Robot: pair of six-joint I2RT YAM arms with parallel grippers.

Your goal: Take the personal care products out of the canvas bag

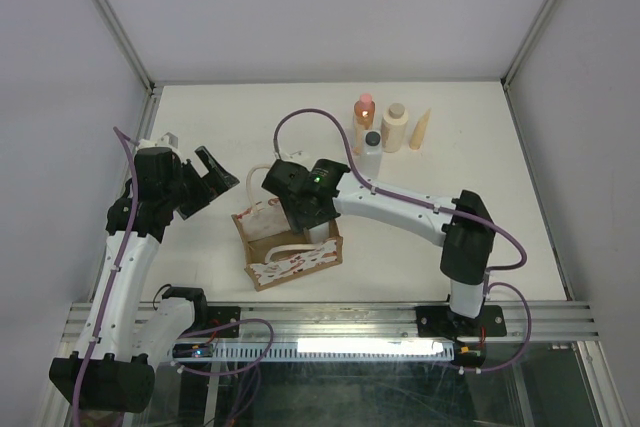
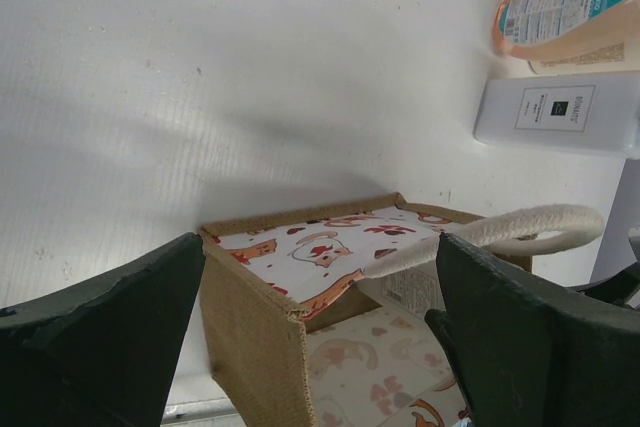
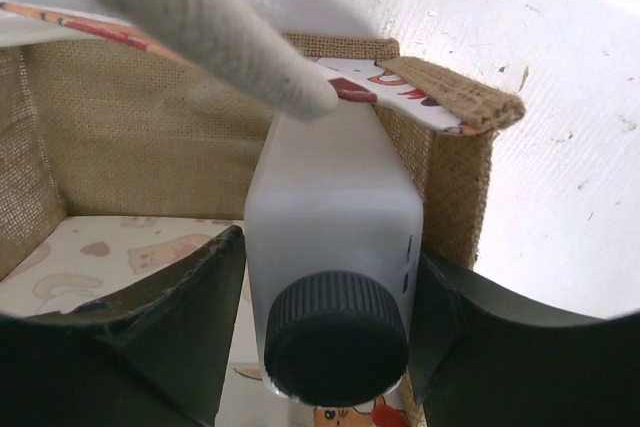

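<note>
The tan canvas bag (image 1: 290, 267), with cream panels patterned in red, stands nearest on the surface (image 1: 480, 197). Inside it the right gripper (image 3: 328, 247) is closing on a white bottle (image 3: 330, 187) with a dark ribbed cap (image 3: 335, 342). The left gripper (image 2: 320, 247) hangs spread beside the bag. Farther back stand an orange bottle (image 1: 364, 119), a beige bottle (image 1: 394, 127) and a second white bottle (image 1: 371, 154).

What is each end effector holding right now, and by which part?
The right end effector is closing on the white bottle's sides just below the dark cap, inside the canvas bag. The left end effector is open, holding nothing.
</note>
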